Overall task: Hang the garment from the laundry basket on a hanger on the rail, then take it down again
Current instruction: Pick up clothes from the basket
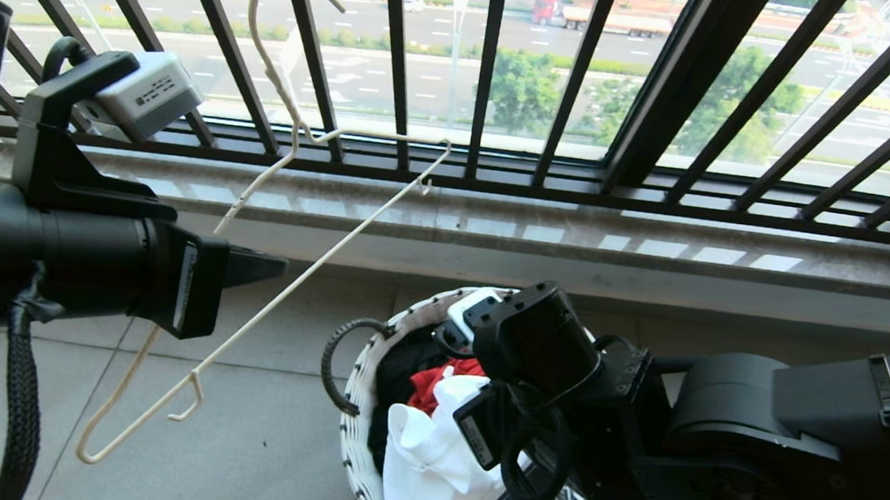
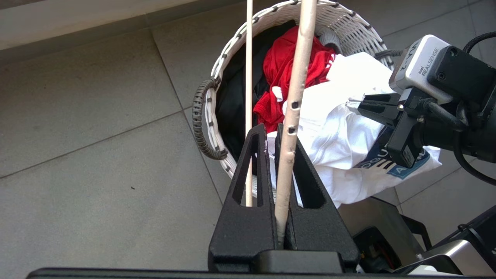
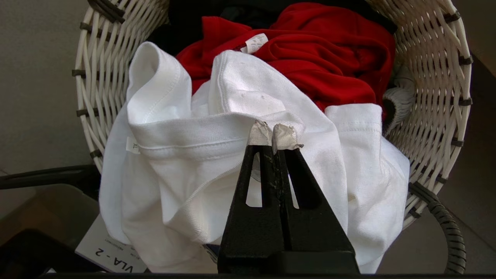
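My left gripper (image 2: 271, 128) is shut on the thin cream-white hanger (image 1: 315, 263), held tilted in the air left of the basket, hook up against the window bars. The white garment (image 3: 193, 135) with its dark blue logo spills out of the white woven laundry basket (image 1: 359, 404) over the near rim. My right gripper (image 3: 273, 133) reaches down into the basket, its taped tips shut on a fold of the garment at the collar. In the left wrist view the hanger (image 2: 296, 85) runs up between the jaws, with the garment (image 2: 341, 135) beyond. The rail is out of view.
A red garment (image 3: 317, 58) and a black one (image 2: 232, 108) lie deeper in the basket. The black barred window railing (image 1: 493, 69) and a stone ledge (image 1: 495, 230) run behind it. Grey floor tiles (image 2: 97, 155) spread to the left.
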